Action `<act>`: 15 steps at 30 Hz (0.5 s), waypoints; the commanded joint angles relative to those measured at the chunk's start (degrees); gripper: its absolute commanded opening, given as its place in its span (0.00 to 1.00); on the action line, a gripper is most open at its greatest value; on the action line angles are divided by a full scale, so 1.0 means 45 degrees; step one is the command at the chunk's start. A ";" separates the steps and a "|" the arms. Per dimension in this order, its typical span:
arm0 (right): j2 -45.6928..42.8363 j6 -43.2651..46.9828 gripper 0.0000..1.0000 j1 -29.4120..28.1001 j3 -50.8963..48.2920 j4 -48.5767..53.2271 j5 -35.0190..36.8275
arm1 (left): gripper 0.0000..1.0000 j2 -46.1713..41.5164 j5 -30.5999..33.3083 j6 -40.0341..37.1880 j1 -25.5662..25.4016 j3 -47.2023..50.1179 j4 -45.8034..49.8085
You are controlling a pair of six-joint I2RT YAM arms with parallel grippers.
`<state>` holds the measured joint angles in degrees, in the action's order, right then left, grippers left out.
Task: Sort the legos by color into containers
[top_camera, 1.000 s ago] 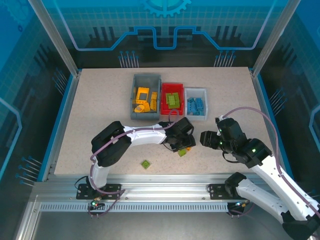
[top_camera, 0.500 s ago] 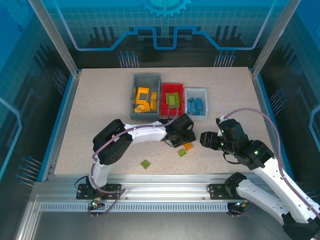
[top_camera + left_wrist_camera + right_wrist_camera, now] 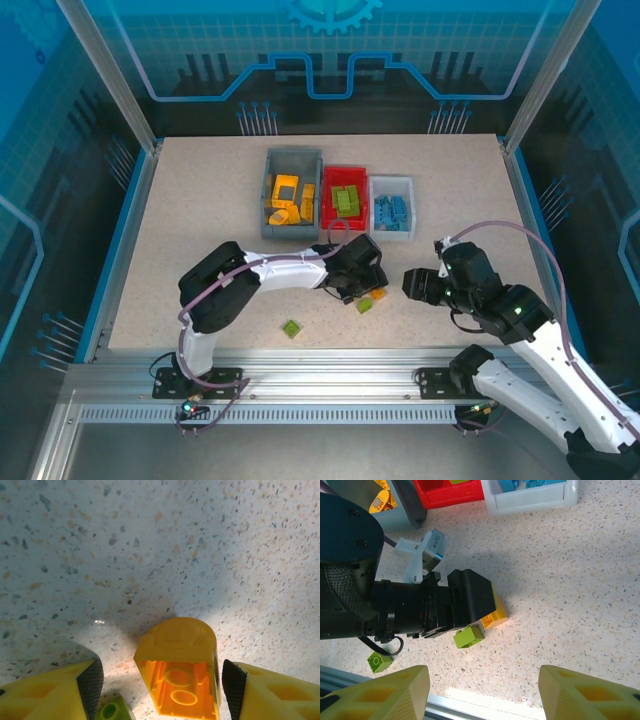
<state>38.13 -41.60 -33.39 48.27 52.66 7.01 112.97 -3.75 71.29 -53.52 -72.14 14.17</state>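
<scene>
An orange brick (image 3: 177, 667) lies on its side on the table, hollow underside toward the left wrist camera. My left gripper (image 3: 161, 680) is open around it, and both black pads (image 3: 91, 687) stand clear of its sides. In the top view the left gripper (image 3: 362, 283) is low over this orange brick (image 3: 378, 293). A lime green brick (image 3: 364, 305) lies just beside it, and another green brick (image 3: 291, 327) lies further left. My right gripper (image 3: 482, 690) is open and holds nothing; it hovers to the right (image 3: 415, 285). The gray bin (image 3: 292, 193), red bin (image 3: 346, 200) and white bin (image 3: 391, 207) hold orange, green and blue bricks.
The three bins stand in a row behind the left gripper. The table's front edge with its metal rail (image 3: 470, 702) runs close below the loose bricks. Open tabletop lies to the right of the white bin and along the left side.
The left gripper has stayed low over the orange brick. The right arm has drifted slightly down and right.
</scene>
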 commanded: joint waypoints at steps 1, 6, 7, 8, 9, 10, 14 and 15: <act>-0.0153 -0.0167 0.61 -0.0138 -0.0191 0.0328 -0.0190 | 0.66 0.0215 -0.0609 0.0568 -0.0157 -0.0204 0.0003; -0.0177 -0.0188 0.61 -0.0139 -0.0180 0.0344 -0.0160 | 0.56 0.0573 -0.0657 0.0656 -0.0158 -0.0257 -0.0525; -0.0172 -0.0178 0.61 -0.0139 -0.0180 0.0331 -0.0160 | 0.54 0.0644 -0.0653 0.0660 -0.0158 -0.0261 -0.0631; -0.0154 -0.0164 0.61 -0.0127 -0.0208 0.0313 -0.0188 | 0.53 0.0703 -0.0641 0.0607 -0.0140 -0.0310 -0.0698; -0.0136 -0.0169 0.61 -0.0139 -0.0231 0.0294 -0.0227 | 0.51 0.0786 -0.0642 0.0554 -0.0139 -0.0383 -0.0759; -0.0133 -0.0178 0.61 -0.0138 -0.0258 0.0272 -0.0253 | 0.49 0.0875 -0.0632 0.0500 -0.0134 -0.0449 -0.0804; -0.0133 -0.0172 0.61 -0.0132 -0.0394 0.0192 -0.0349 | 0.41 0.0952 -0.0549 0.0211 -0.0061 -0.0619 -0.0942; -0.0152 -0.0154 0.61 -0.0134 -0.0429 0.0165 -0.0374 | 0.40 0.0885 -0.0461 0.0142 -0.0031 -0.0606 -0.0928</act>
<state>37.82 -41.85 -33.39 47.44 53.06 6.57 115.37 -5.28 73.23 -53.78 -73.49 11.75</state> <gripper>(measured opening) 0.607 0.410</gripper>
